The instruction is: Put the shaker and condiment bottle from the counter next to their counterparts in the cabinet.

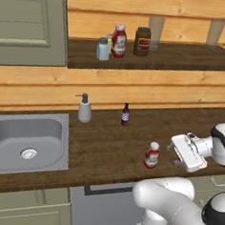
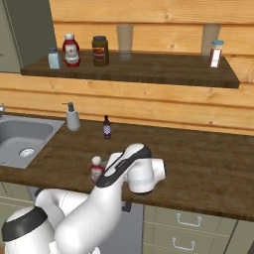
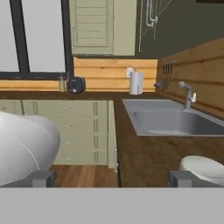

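A kitchen scene, described left to right with the steel sink [image 1: 26,143] as the landmark. Above and to the right of the sink, the cabinet [image 1: 152,58] shelf is already carrying the pale-blue shaker [image 1: 103,49], standing touching or just beside a yellow-green shaker [image 1: 109,39] and a red bottle [image 1: 119,41], so that half of the task looks done. Right of the sink, on the table [image 1: 107,147], the condiment bottle [image 1: 152,155] is still waiting near the front edge; it is standing upright, long axis vertical, white cap pointing up. Further right, the gripper [image 1: 175,149] is hovering just beside that bottle, jaws spread wide and holding nothing. Remaining, by my judgement: grasping this bottle and lifting it to the shelf beside its red twin.
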Motion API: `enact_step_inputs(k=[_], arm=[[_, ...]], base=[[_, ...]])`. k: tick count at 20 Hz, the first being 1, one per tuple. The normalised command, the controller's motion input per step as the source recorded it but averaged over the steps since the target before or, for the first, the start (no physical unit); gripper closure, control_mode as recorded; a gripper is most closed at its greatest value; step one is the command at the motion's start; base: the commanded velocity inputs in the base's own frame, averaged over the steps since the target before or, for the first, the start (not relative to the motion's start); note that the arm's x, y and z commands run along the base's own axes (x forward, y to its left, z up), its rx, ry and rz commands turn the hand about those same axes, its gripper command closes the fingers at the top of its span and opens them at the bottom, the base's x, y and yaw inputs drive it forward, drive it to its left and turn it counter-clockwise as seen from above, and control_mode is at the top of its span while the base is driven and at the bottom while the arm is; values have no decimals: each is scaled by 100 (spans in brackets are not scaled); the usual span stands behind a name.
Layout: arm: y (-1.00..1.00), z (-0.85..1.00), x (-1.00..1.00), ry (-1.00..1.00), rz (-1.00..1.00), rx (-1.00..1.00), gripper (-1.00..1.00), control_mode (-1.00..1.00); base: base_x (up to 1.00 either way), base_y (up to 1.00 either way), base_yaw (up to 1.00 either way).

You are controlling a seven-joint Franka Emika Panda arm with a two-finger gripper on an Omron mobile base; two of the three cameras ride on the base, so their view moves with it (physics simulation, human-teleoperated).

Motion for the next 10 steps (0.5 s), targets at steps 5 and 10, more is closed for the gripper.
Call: enact_step_inputs(k=[5, 10], arm=[[0, -16, 26, 0, 0, 0, -100, -100], [0, -19, 26, 0, 0, 0, -100, -100]], base=[[0, 0, 0], [0, 0, 0]])
